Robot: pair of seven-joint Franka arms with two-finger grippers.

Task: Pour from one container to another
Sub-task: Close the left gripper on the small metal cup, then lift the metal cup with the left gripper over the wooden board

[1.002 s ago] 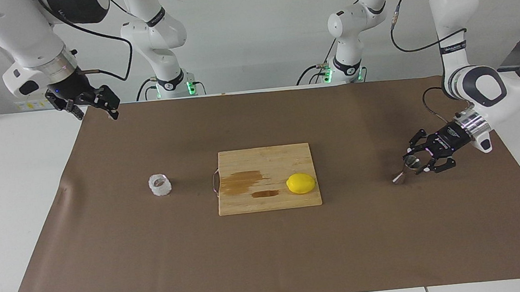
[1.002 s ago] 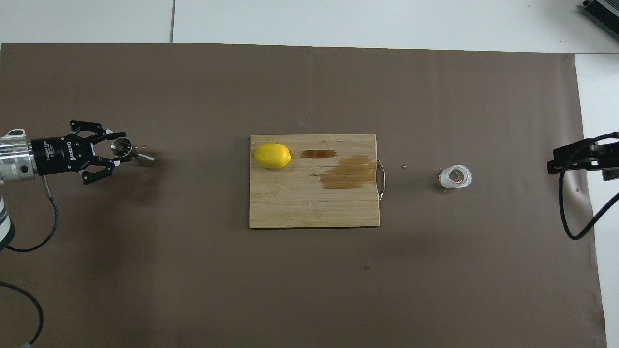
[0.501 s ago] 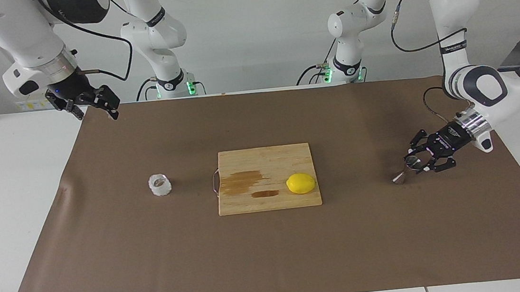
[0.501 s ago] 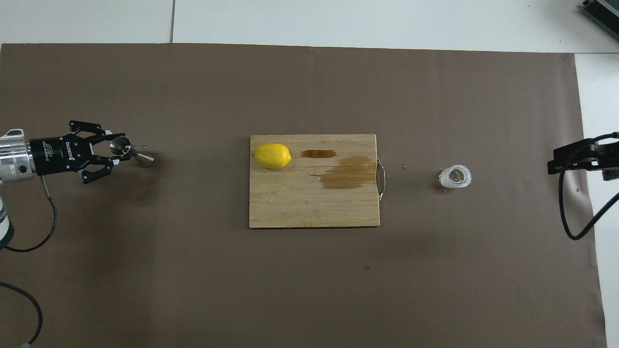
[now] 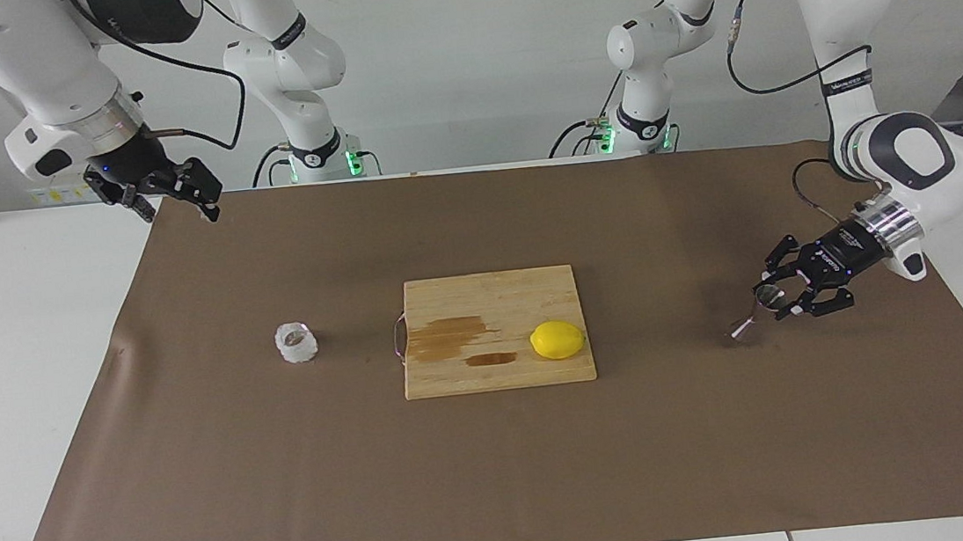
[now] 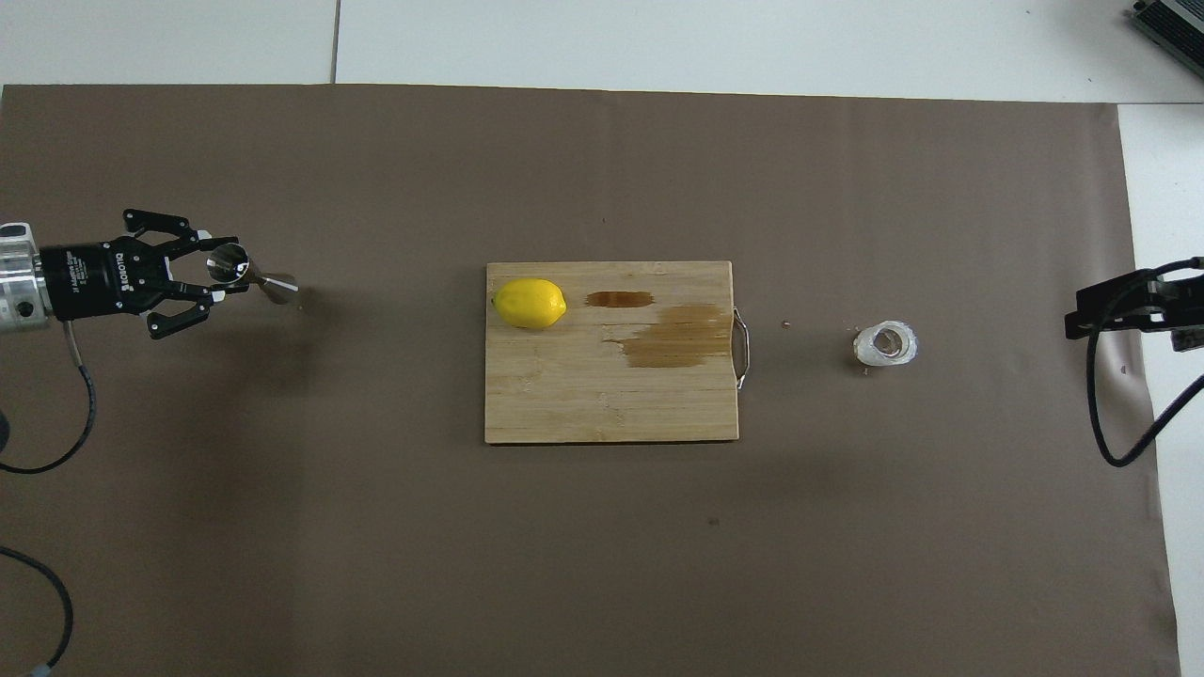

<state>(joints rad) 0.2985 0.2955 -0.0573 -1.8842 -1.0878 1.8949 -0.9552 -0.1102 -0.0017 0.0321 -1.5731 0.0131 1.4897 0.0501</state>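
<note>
The cutting board point(image 5: 494, 331) with the lemon point(image 5: 557, 339) stays in the middle of the brown mat point(image 5: 502, 481), and the glass cup point(image 5: 297, 341) stays upright at the right arm's end, where the right gripper point(image 5: 174, 194) waits in the air, fingers apart. At the left arm's end, the left gripper point(image 5: 774, 299) has pulled back a little with its fingers closed on the top cone of the jigger point(image 5: 751, 315). The jigger leans more now.

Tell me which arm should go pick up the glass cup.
Right. The right gripper waits over that end of the table, where the glass cup stands free. The left gripper is at the jigger, past the cutting board.
</note>
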